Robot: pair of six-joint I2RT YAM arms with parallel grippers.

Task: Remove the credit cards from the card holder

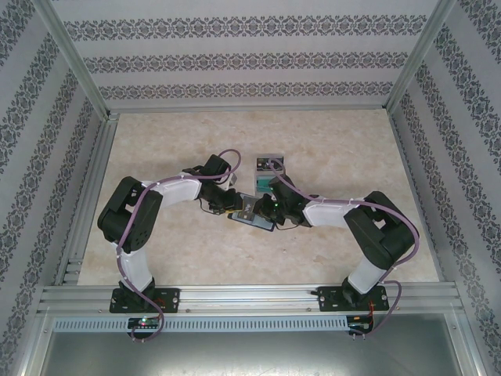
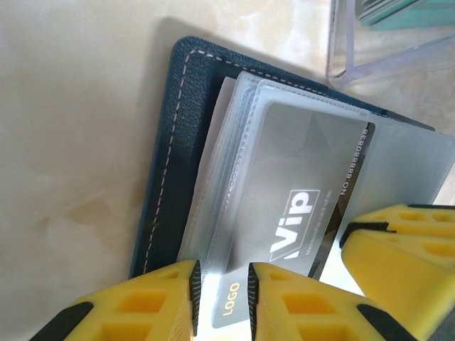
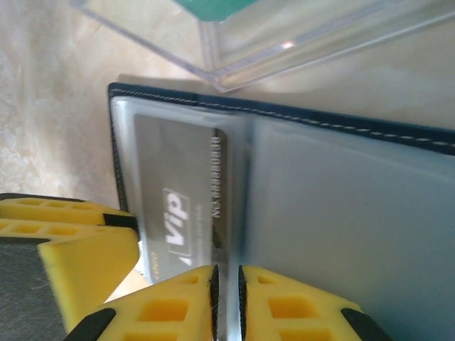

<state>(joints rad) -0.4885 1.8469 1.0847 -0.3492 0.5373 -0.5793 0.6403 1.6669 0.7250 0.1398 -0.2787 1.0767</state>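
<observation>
From above and behind, the top camera overlooks the whole surface [image 1: 203, 254], while the wrist cameras sit close behind the left gripper [image 2: 222, 291] and right gripper [image 3: 227, 291], sharing the card holder [image 2: 163, 142] just ahead.

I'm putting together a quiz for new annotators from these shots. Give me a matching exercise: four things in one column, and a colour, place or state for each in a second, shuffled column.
Things:
1. card holder
2. VIP card
3. teal card
4. clear box

Descriptions:
A. transparent, just beyond the holder's stitched edge
B. silvery-grey, tucked inside the holder
C. slate-blue with pale stitching, lying open
D. lying inside the clear box

Pairs: 1-C, 2-B, 3-D, 4-A.
</observation>
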